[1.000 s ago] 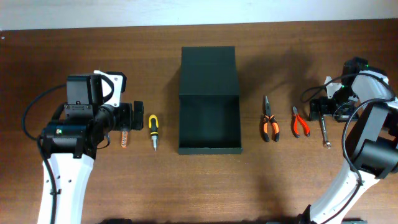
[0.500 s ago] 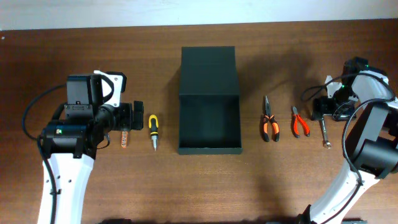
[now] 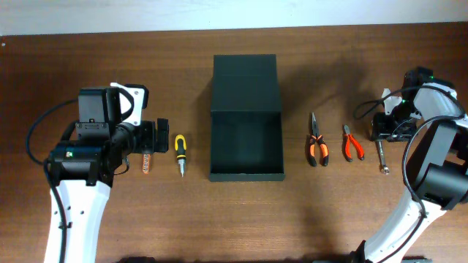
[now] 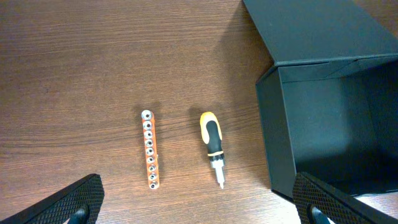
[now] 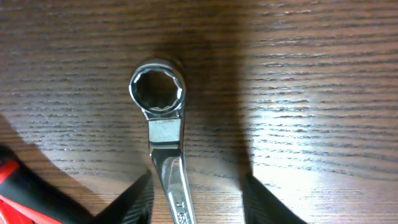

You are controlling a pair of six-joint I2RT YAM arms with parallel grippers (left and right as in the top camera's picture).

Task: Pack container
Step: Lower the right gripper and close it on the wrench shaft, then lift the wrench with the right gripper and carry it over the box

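In the overhead view, your container point(image 3: 246, 174) sits at the centre of the tabletop point(image 3: 219, 219), open, with its lid point(image 3: 245, 80) folded back toward the top of the frame. Your left arm rises from the lower left and bends inward. The left pincer point(image 3: 155, 136) hangs above an orange bit holder point(image 3: 146, 164), with a yellow-and-black screwdriver point(image 3: 180, 153) just beside it. Your right arm reaches up along the right edge. The right pincer point(image 3: 384, 128) is low over the head of a wrench point(image 3: 382, 155). Red-handled pliers point(image 3: 353, 144) and orange-handled pliers point(image 3: 316, 146) lie between that wrench and the container.

From the left wrist, your fingers point(image 4: 78, 199) sit in the bottom corners, spread wide and holding nothing. The bit holder and screwdriver lie between them, and the container fills the right side.

From the right wrist, the wrench's ring end is centred and its shaft runs down between two blurred, parted fingers point(image 5: 267, 202). You cannot tell whether either one touches the shaft.
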